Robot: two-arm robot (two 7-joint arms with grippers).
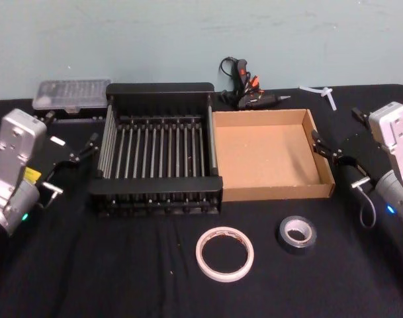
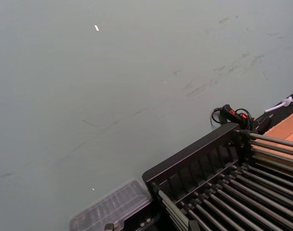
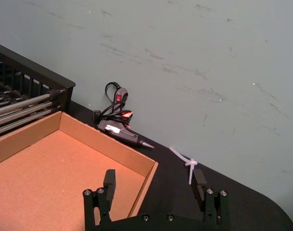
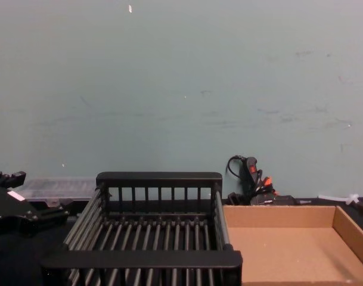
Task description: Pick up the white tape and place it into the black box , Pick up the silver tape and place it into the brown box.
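Note:
The white tape (image 1: 224,254) lies flat on the black cloth near the front, and the smaller silver tape (image 1: 297,234) lies just to its right. Behind them stand the black box (image 1: 160,89) (image 4: 160,179) (image 2: 194,156) and, touching its right side, the brown box (image 1: 274,192) (image 3: 35,178) (image 4: 288,244); both are empty. My left gripper (image 1: 72,165) (image 4: 32,199) hangs open left of the black box. At the brown box's right wall, my right gripper (image 1: 340,162) (image 3: 154,180) is open with nothing between its fingers.
A glue gun (image 1: 244,89) (image 3: 120,127) (image 4: 253,179) lies behind the boxes by the wall. A clear plastic case (image 1: 69,96) (image 2: 112,207) sits at the back left. A white cable tie (image 1: 323,93) (image 3: 187,163) lies at the back right.

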